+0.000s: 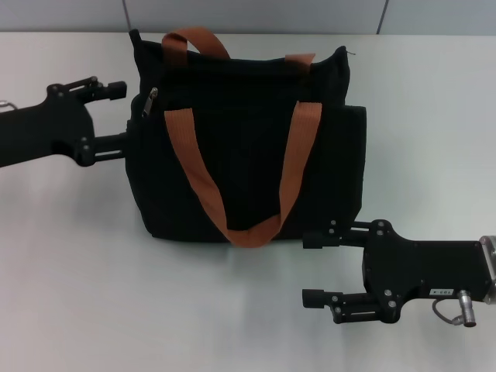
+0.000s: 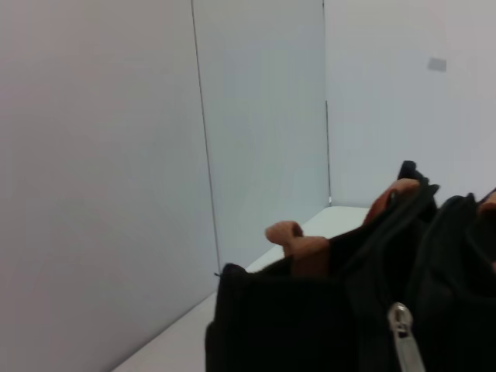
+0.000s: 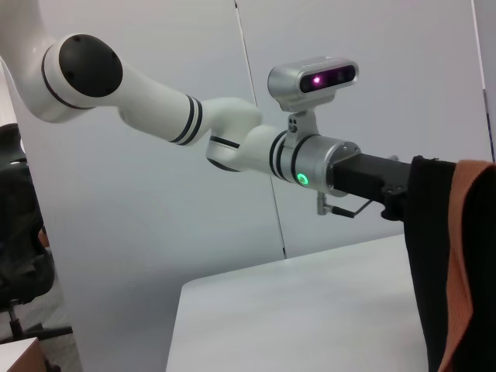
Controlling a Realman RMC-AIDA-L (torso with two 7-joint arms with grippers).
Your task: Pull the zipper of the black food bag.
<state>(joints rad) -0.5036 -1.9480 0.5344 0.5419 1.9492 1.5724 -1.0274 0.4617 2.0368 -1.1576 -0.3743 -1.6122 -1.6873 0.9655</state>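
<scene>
The black food bag (image 1: 240, 155) stands upright mid-table with one rust-brown strap (image 1: 194, 174) draped over its front and another arching up at its top. Its zipper (image 1: 153, 95), a small silver pull tab, sits at the bag's top left corner and shows close up in the left wrist view (image 2: 404, 337). My left gripper (image 1: 124, 116) is open against the bag's left side, just below and left of the tab, with nothing between its fingers. Off the bag's lower right corner, my right gripper (image 1: 310, 269) is open and empty, its upper finger close to the bag.
The white table (image 1: 116, 294) runs to a grey wall behind the bag. In the right wrist view, the left arm (image 3: 232, 143) reaches across to the bag's edge (image 3: 434, 256). A dark chair (image 3: 19, 232) stands beyond the table.
</scene>
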